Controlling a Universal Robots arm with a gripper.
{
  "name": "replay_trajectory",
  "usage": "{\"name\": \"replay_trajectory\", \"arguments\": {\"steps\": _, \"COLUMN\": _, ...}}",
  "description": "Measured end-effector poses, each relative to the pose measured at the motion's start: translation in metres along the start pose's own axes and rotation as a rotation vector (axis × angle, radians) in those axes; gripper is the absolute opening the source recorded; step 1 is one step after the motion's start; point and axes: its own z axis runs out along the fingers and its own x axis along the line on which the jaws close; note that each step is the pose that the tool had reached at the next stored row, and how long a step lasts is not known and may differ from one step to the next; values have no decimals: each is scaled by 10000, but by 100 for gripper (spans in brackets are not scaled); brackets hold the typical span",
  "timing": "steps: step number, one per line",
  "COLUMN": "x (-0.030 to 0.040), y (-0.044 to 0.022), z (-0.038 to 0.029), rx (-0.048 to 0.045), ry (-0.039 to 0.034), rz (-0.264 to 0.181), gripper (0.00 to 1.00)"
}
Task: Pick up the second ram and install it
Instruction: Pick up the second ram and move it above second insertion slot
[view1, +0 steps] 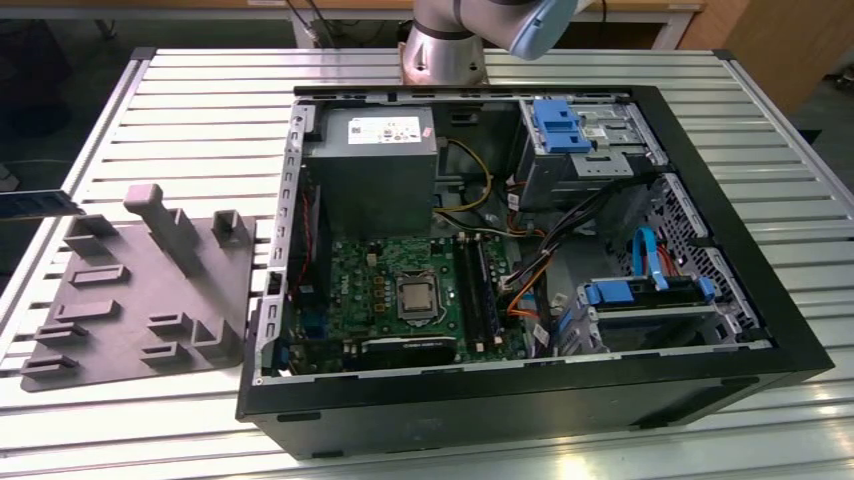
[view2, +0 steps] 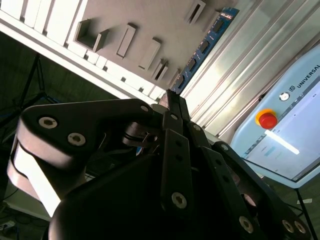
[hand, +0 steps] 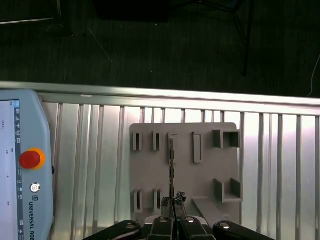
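One stick matters here: the second ram (view1: 34, 203) hangs at the exterior view's left, across the left edge of the slatted worktop (view1: 200, 110). Only its blue, chip-lined end is in frame there. It is just outside the far left corner of the grey moulded tray (view1: 134, 300) and looks clear of the tray's posts.

In both wrist views the gripper (hand: 172, 202) is clamped on the stick's near end, with the dark fingers (view2: 176, 150) pinched together on the board. The ram sticks out sideways from the fingertips, so its long axis runs crosswise to the gripper's own line. In the first wrist view it is seen edge-on as a thin dark strip above the tray's slots. A teach pendant (hand: 25, 175) lies on the slats beside the tray.

Moving right in the exterior view, the open computer case (view1: 534, 400) takes up the middle and right of the worktop. The motherboard (view1: 387, 280) lies flat inside it. The long black memory sockets (view1: 478, 290) sit just right of the processor and run from the case's far side toward its near side.

The sockets are therefore well apart from the held ram, toward the exterior view's right. By my reading their long axis is roughly crosswise to the stick's.
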Motion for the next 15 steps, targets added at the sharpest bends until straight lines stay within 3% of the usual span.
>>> {"name": "replay_trajectory", "arguments": {"steps": 15, "x": 2, "y": -59, "z": -3, "rx": -1, "ry": 1, "rz": 0, "gripper": 12}}
